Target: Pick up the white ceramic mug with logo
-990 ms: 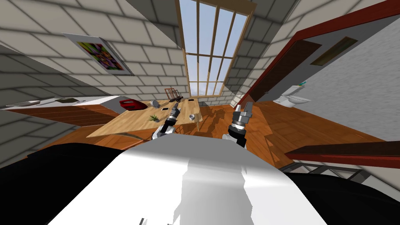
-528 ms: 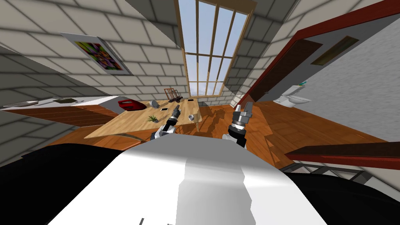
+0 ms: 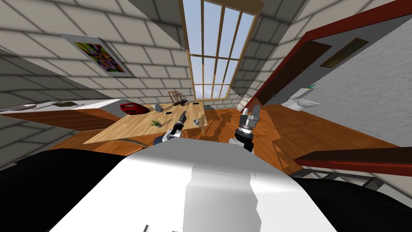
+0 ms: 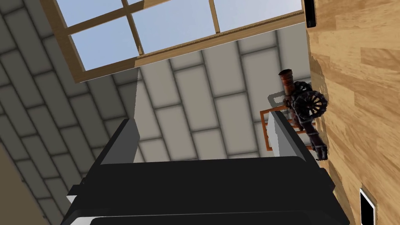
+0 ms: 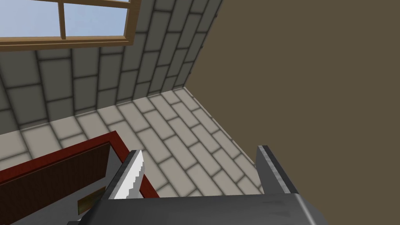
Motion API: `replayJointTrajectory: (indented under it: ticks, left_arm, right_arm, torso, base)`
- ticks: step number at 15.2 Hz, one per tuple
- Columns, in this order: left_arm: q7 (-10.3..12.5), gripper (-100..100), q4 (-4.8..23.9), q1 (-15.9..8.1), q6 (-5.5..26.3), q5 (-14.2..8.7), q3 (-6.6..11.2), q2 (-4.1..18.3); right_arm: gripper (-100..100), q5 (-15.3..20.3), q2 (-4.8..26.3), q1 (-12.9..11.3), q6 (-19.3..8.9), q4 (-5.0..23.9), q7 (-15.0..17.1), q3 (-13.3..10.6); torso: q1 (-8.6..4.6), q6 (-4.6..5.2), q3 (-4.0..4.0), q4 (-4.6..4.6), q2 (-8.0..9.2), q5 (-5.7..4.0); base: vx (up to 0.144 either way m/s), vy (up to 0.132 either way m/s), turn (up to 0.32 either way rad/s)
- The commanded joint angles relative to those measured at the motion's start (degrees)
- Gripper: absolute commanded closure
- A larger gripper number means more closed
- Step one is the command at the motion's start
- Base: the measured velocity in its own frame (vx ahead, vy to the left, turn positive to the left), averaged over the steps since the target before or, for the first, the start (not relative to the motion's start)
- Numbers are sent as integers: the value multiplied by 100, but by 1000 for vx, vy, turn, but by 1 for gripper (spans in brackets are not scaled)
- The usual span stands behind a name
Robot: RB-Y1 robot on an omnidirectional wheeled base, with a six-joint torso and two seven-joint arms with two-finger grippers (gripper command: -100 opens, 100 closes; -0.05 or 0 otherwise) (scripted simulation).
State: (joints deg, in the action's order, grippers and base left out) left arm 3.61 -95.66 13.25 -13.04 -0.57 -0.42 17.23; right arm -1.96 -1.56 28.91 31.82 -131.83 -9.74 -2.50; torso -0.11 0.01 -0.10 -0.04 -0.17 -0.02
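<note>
- A small pale grey mug [image 3: 196, 121] is seen on the wooden worktop [image 3: 120, 131], close to its right edge; no logo can be made out on it.
- The left gripper [image 3: 183, 114] is held out over the worktop, just to the left of the mug and apart from it; its fingers [image 4: 125, 144] are spread, with nothing between them.
- Beyond those fingers a dark toy cannon [image 4: 302, 109] is shown on the worktop; a brown rack [image 4: 264, 131] is set behind it, and a flat black slab with a white rim [image 4: 367, 209] lies nearer the gripper.
- A red box [image 3: 132, 108], a round grey vessel [image 3: 158, 107] and a small green plant [image 3: 155, 122] are placed further left on the worktop.
- The right gripper [image 3: 251, 109] is raised beside the worktop, over the wooden floor [image 3: 322, 133]; its fingers [image 5: 131, 175] are likewise parted and empty.
</note>
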Motion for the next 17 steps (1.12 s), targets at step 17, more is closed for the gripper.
replayJointTrajectory:
  ticks: [17]
  left_arm:
    - [-195, -100, 1915, -353, 556, 101, 45, -971]
  right_arm:
    - [0, 0, 0, 0, 0, 0, 0, 0]
  torso:
    - [0, -1, 2, 1, 3, -1]
  base:
    - [30, -23, -5]
